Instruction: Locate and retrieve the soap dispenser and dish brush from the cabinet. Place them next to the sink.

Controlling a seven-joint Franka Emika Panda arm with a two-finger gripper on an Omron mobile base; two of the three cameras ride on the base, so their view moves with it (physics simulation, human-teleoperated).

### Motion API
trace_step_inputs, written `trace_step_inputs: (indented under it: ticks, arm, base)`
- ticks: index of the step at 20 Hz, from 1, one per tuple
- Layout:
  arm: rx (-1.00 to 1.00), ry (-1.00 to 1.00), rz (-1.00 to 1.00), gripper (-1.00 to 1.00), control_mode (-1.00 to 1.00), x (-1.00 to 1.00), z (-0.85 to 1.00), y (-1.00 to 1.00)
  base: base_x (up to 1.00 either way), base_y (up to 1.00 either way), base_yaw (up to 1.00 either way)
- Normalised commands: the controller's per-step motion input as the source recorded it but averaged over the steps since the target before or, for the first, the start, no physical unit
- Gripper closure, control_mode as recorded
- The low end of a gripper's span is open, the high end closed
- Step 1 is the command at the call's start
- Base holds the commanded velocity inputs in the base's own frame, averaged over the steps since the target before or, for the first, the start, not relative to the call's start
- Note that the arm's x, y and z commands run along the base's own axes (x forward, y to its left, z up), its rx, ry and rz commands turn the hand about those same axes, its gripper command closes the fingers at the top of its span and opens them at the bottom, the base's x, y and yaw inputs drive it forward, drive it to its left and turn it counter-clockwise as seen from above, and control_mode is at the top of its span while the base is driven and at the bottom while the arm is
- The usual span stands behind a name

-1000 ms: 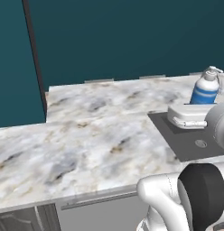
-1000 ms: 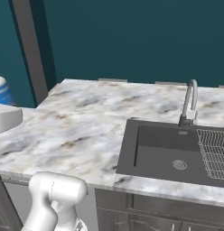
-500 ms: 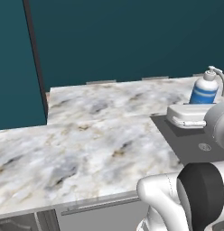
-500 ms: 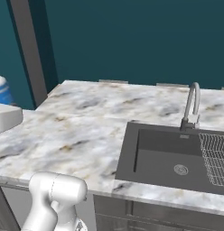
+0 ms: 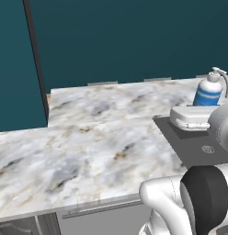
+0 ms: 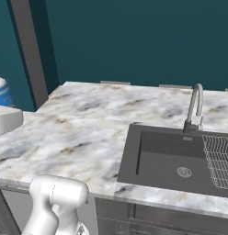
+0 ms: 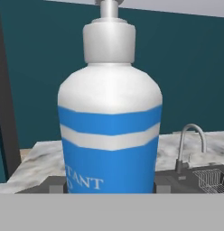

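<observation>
Up close in the hand view, the soap bottle (image 7: 109, 135) stands upright: blue body with a white band, white shoulders, a white pump collar, and white lettering low on its side. Dark fingertips (image 7: 57, 186) sit on either side of its base, so the gripper (image 7: 109, 189) appears clamped on the bottle. From the left base view the bottle (image 5: 208, 90) sits above the white hand, over the marble counter (image 5: 97, 137). The dark sink (image 6: 171, 160) with its curved faucet (image 6: 195, 108) and wire rack (image 6: 220, 158) lies to the right.
</observation>
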Motion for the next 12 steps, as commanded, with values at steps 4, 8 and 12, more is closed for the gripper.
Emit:
trace_step_inputs:
  ticks: [4, 8, 12]
  arm:
    - [0.00, 0.00, 0.07, 1.00, -1.00, 0.27, 0.00, -0.06]
    - [0.03, 0.00, 0.22, 1.00, -1.00, 0.73, -0.02, -0.26]
    - [0.02, 0.00, 0.26, 1.00, -1.00, 0.86, -0.13, -0.28]
  base:
    - [0.00, 0.00, 0.00]
    - [0.00, 0.00, 0.00]
    - [0.00, 0.00, 0.00]
